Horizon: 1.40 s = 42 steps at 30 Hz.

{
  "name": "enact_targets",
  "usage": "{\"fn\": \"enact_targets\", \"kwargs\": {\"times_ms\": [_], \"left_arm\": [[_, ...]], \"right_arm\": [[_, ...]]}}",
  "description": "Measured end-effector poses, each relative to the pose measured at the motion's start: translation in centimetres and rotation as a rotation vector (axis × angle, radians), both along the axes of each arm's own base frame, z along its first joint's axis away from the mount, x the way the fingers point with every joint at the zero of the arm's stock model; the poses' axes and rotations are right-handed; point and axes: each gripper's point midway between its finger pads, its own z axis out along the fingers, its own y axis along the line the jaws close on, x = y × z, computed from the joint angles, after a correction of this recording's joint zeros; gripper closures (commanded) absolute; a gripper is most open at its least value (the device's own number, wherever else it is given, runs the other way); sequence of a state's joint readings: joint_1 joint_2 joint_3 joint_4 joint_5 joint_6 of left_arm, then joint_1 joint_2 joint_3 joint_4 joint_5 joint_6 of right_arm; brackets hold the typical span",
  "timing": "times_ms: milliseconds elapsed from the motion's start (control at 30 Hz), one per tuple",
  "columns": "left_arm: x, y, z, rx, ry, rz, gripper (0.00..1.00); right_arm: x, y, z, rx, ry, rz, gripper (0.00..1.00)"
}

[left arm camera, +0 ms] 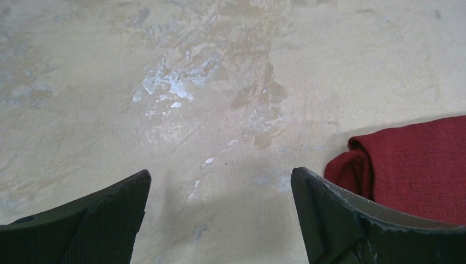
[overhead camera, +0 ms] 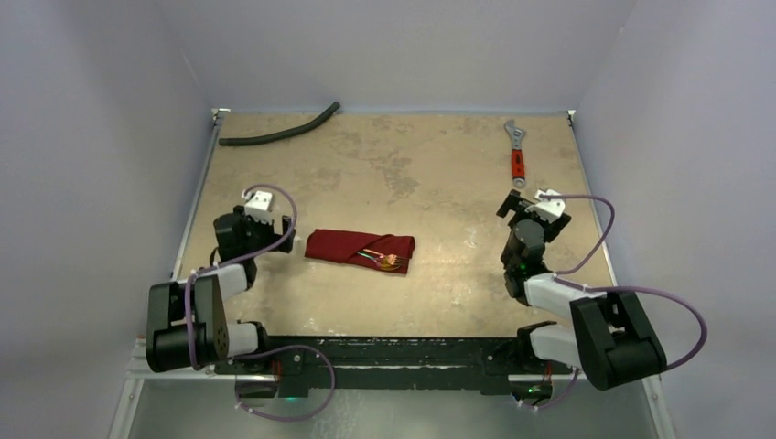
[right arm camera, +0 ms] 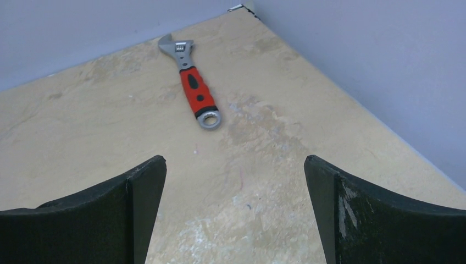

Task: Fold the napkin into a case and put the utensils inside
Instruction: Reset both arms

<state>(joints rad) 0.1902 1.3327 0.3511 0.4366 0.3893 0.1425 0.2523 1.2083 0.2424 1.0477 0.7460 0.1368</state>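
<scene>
Lying crosswise, the case [overhead camera: 359, 248] is found just beside the left end effector [left arm camera: 220, 179], far from the right end effector [right arm camera: 235, 162]; both are held wide open, empty.

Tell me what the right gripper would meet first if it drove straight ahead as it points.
Probably the back wall, as it would pass higher than the red-handled wrench, lying just ahead of the open right gripper, slightly left of its centre line. If the gripper tilts down, bare table might come first; depth is unclear.
</scene>
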Motion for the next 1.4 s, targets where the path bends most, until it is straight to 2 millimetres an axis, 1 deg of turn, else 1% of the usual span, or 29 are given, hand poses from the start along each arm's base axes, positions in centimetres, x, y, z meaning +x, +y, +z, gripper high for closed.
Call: {"fn": "enact_targets", "kwargs": {"times_ms": [133,200,333,433,500,567,633,667,733,767,800,833,867,900,967,1000,1067,1200,1400], "left_arm": [[-1.1,-0.4,0.7,-0.014,-0.172,0.026,0.01],[-1.1,-0.6,1.0,-0.038,-0.215,0.037,0.01],[0.2,-0.5,2.4,-0.080,-0.292,0.057,0.01],[1.4,-0.4,3.3,-0.111,-0.337,0.071,0.02],[1.8,-0.2,3.7,-0.124,-0.358,0.089,0.01],[2.2,0.1,3.8,-0.133,-0.378,0.107,0.01],[2.3,0.2,3.7,-0.141,-0.395,0.120,0.01],[2.3,0.2,3.4,-0.144,-0.395,0.125,0.01],[2.2,0.2,3.0,-0.137,-0.386,0.135,0.01],[2.3,-0.1,3.1,-0.129,-0.393,0.132,0.01],[2.4,-0.7,3.3,-0.123,-0.405,0.117,0.01],[2.7,-1.2,3.3,-0.117,-0.410,0.101,0.01],[3.1,-1.6,2.9,-0.111,-0.388,0.093,0.01],[3.7,-1.8,2.6,-0.094,-0.370,0.099,0.02],[4.9,-2.1,3.0,-0.066,-0.379,0.117,0.02],[5.2,-2.4,3.2,-0.056,-0.380,0.116,0.01],[5.4,-2.8,3.3,-0.039,-0.383,0.116,0.01],[5.2,-2.2,2.5,-0.019,-0.352,0.149,0.02],[5.1,-1.8,2.1,0.001,-0.339,0.164,0.01]], "right_arm": [[0.6,-1.0,-0.2,-0.007,-0.013,-0.017,0.01],[1.1,-1.1,-0.8,-0.014,-0.006,0.000,0.01],[2.4,-0.6,-1.9,-0.025,0.011,0.057,0.01],[3.3,-0.3,-2.3,-0.028,0.002,0.093,0.01],[3.6,-0.1,-2.5,-0.031,-0.001,0.108,0.01],[3.6,0.1,-2.0,-0.035,-0.024,0.129,0.01],[3.1,0.4,-1.7,-0.047,-0.049,0.157,0.01],[2.7,0.7,-2.2,-0.061,-0.040,0.181,0.02],[1.9,1.1,-4.1,-0.092,0.017,0.217,0.01],[1.7,1.3,-5.2,-0.104,0.057,0.230,0.01],[1.8,1.5,-5.7,-0.108,0.074,0.243,0.01],[2.3,1.7,-5.6,-0.109,0.071,0.252,0.01],[3.0,1.9,-4.9,-0.104,0.050,0.268,0.01],[3.9,1.9,-3.9,-0.097,0.017,0.276,0.01],[4.9,1.4,-2.2,-0.088,-0.036,0.271,0.01],[5.0,1.2,-1.8,-0.087,-0.050,0.270,0.01],[5.1,1.1,-1.5,-0.085,-0.060,0.274,0.01],[5.1,1.3,-1.3,-0.085,-0.068,0.282,0.01],[5.2,1.4,-1.2,-0.086,-0.072,0.293,0.01]]}}
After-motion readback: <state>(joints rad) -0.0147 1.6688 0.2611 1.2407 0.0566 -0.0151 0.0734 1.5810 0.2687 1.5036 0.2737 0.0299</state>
